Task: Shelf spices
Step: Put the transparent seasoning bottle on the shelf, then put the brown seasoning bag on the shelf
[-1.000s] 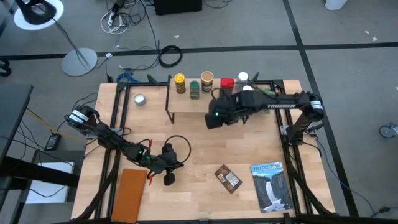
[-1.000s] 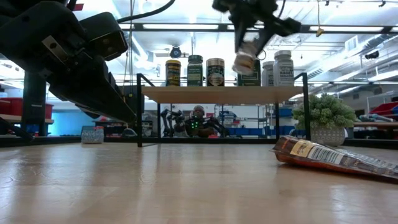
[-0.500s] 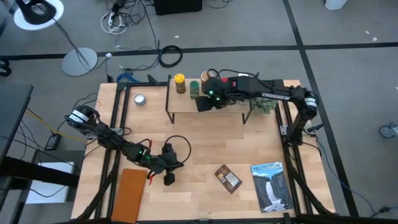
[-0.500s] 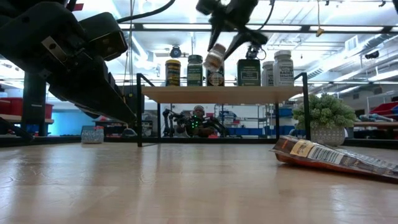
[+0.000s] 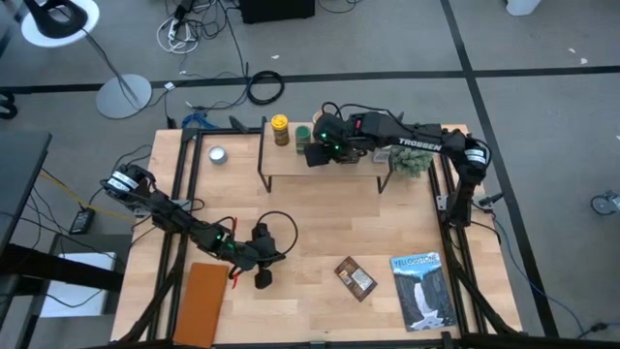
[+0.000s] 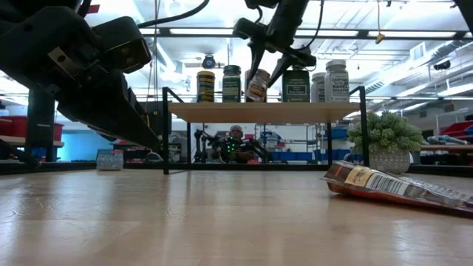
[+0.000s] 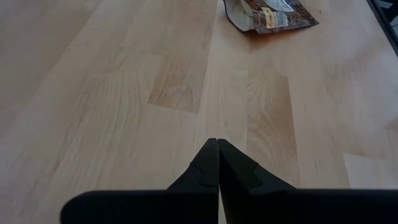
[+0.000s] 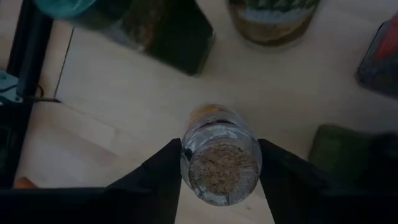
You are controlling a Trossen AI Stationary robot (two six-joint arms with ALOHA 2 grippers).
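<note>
Right pincer (image 8: 219, 163): clamped on a small clear glass spice jar (image 8: 220, 160), one dark finger on each side, above the shelf.
Jar axis: tilted in the low view, its tan cap lower and its clear base raised toward the wrist camera.
Jar position: over the light wooden plank shelf on thin black legs (image 6: 259, 111), between the green-topped jar (image 6: 232, 83) and the dark square bottle (image 6: 295, 85).
Row: yellow-topped jar (image 5: 280, 129) at the shelf's left end.
Left pincer (image 7: 217, 163): fingers pressed together, low over the wooden desk (image 7: 124, 93).
Flat brown packet (image 5: 356, 277): lying on the desk, well apart from the shelf.
</note>
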